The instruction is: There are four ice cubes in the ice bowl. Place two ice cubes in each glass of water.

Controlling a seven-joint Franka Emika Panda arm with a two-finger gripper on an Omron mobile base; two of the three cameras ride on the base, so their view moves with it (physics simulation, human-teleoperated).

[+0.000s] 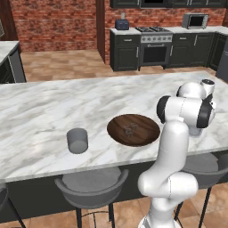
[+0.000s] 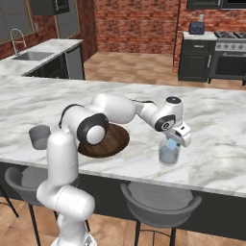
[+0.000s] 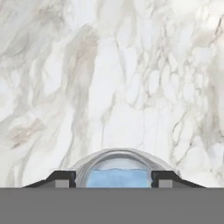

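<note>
My gripper (image 2: 174, 142) hangs straight over the right glass of water (image 2: 169, 154), just above its rim (image 3: 118, 153). A pale blue ice cube (image 3: 118, 178) sits between the finger tips, with a thin gap at one tip. My gripper (image 3: 113, 179) stands open around it. The other glass of water (image 1: 77, 140) stands alone at the left of the counter. Between the two glasses lies the dark wooden ice bowl (image 1: 133, 129), with faint ice cubes (image 1: 130, 130) in its middle. My arm covers part of the bowl (image 2: 113, 141) in the right base view.
The marble counter (image 1: 40, 111) runs wide behind the bowl and glasses. Its front edge is close to both glasses. Grey stools (image 1: 91, 185) stand under that edge. A sink (image 2: 33, 55) is at the far left, and a stove (image 1: 153, 44) at the back wall.
</note>
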